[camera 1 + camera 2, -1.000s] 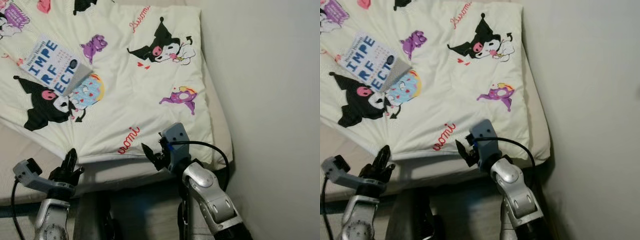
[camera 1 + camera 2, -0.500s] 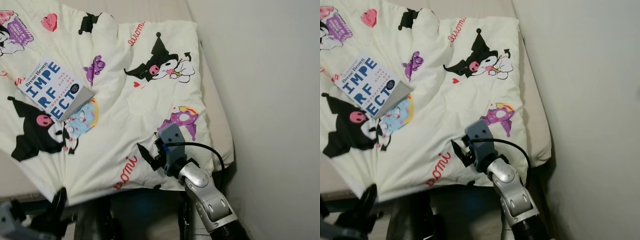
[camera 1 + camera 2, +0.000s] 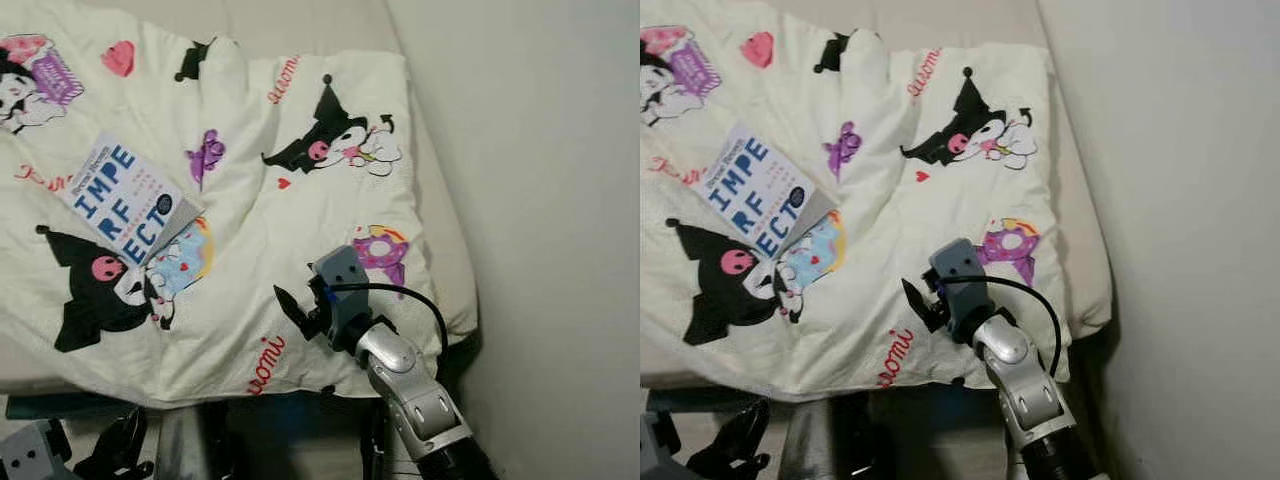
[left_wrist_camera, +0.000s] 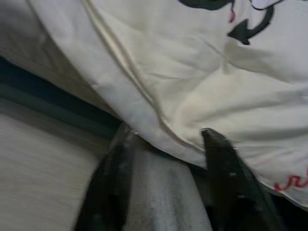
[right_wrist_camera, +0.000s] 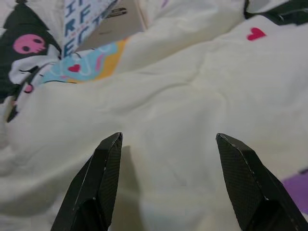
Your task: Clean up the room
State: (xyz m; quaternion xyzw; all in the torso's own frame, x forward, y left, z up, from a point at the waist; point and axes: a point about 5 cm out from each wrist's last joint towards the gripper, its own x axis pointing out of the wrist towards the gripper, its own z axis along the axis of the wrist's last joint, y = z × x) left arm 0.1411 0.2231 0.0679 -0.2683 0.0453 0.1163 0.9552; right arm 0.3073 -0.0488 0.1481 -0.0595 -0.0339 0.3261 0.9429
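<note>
Book (image 3: 127, 202) lay on the cartoon-print blanket (image 3: 260, 230) covering the bed. Right gripper (image 5: 166, 180) hovered over the blanket, fingers spread wide. Left gripper (image 4: 166, 183) hung low by the blanket's edge, fingers also apart.

Probably bedroom: bed (image 3: 445, 250), cartoon duvet (image 3: 280, 230)
</note>
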